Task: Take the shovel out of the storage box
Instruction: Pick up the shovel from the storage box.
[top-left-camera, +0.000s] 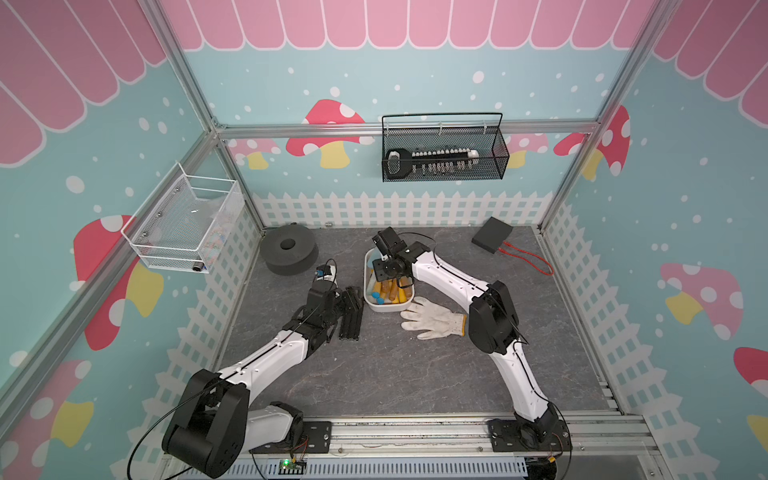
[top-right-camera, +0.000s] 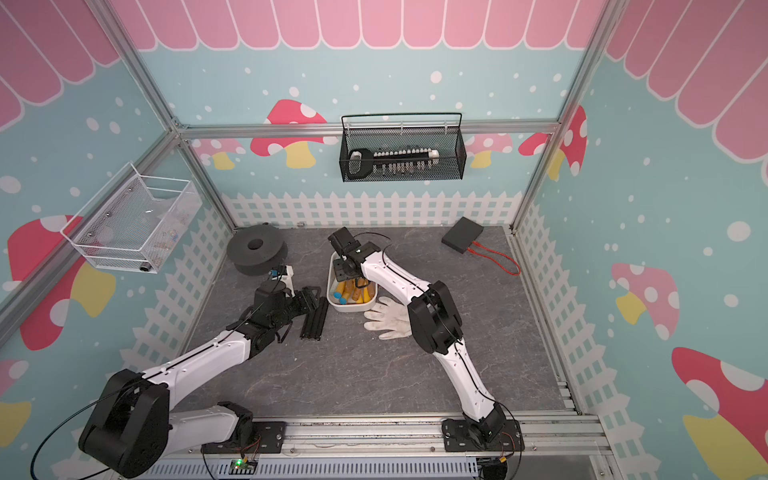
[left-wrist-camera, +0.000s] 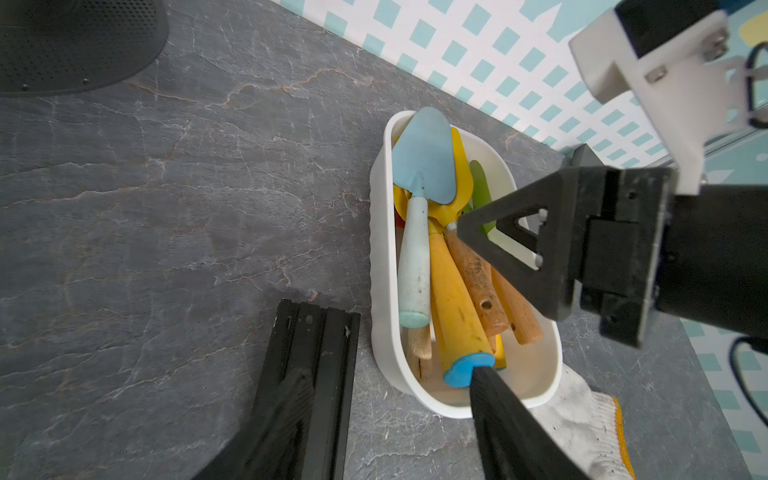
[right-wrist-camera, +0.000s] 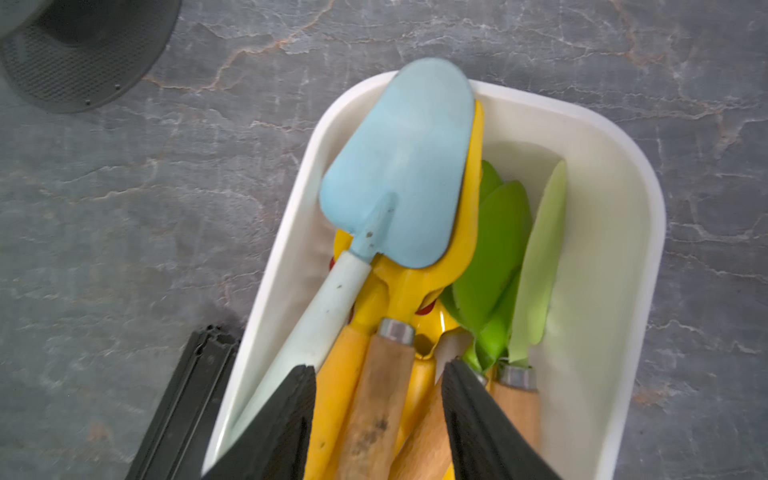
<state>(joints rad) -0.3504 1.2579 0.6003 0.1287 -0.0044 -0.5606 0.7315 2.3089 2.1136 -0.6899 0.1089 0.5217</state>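
**Fig.** Right pincer (right-wrist-camera: 378, 374), jaws apart, straddles a yellow shovel handle (right-wrist-camera: 338, 395) and a wooden handle (right-wrist-camera: 374, 399) in the storage box (right-wrist-camera: 602, 249); centre on one before closing.

I work in a robot test cell dressed up as a toy garden. Bare aluminium framing (top-left-camera: 291, 130) carries printed walls: mushrooms (top-left-camera: 328, 120), a white picket fence (top-left-camera: 395, 210), a pink awning (top-left-camera: 332, 25). My bench (top-left-camera: 395, 365) has a stone-patterned top. A metal rail (top-left-camera: 415, 436) with an exposed circuit board (top-left-camera: 286, 464) runs along its front. A white wire basket (top-left-camera: 183, 224) and a black mesh basket (top-left-camera: 444, 166) hang from the frame.
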